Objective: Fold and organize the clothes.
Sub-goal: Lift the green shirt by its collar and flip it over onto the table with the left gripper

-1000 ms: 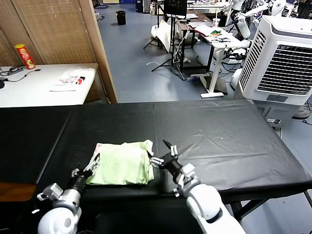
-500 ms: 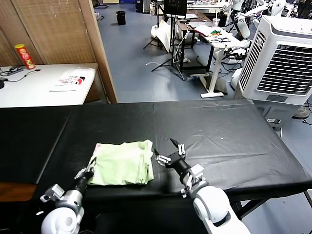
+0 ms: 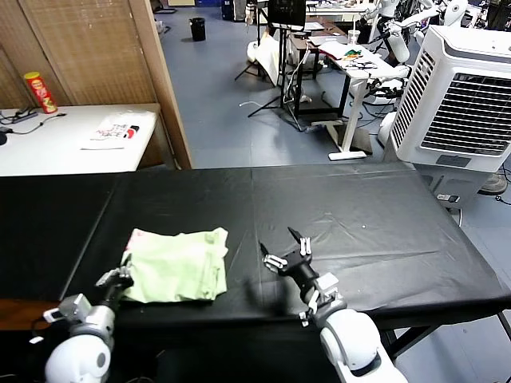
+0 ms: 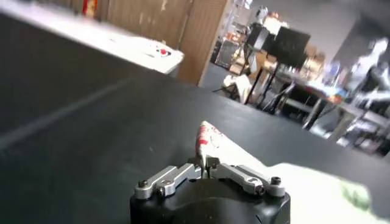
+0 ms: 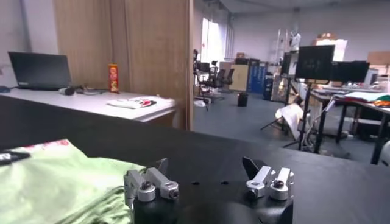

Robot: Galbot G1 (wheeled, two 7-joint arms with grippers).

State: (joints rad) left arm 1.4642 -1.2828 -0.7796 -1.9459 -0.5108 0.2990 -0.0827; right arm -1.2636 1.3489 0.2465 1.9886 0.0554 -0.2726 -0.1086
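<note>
The clothes are one pale green T-shirt, folded into a thick pad near the front edge of the black table. My left gripper is at its near left corner, shut on the fabric. In the left wrist view the jaws pinch a fold of the T-shirt where the pink-red print shows. My right gripper hovers open over bare table to the right of the shirt, a short gap away from it. In the right wrist view its fingers are wide apart and empty, with the shirt beside them.
A white table at the back left carries a red can and a white flat printed item. A wooden partition stands behind it. A large white air cooler is past the table's right end.
The left gripper closed on the shirt's corner and drew the whole folded shirt to the left. The right gripper, still open, drifted right and away from the shirt.
</note>
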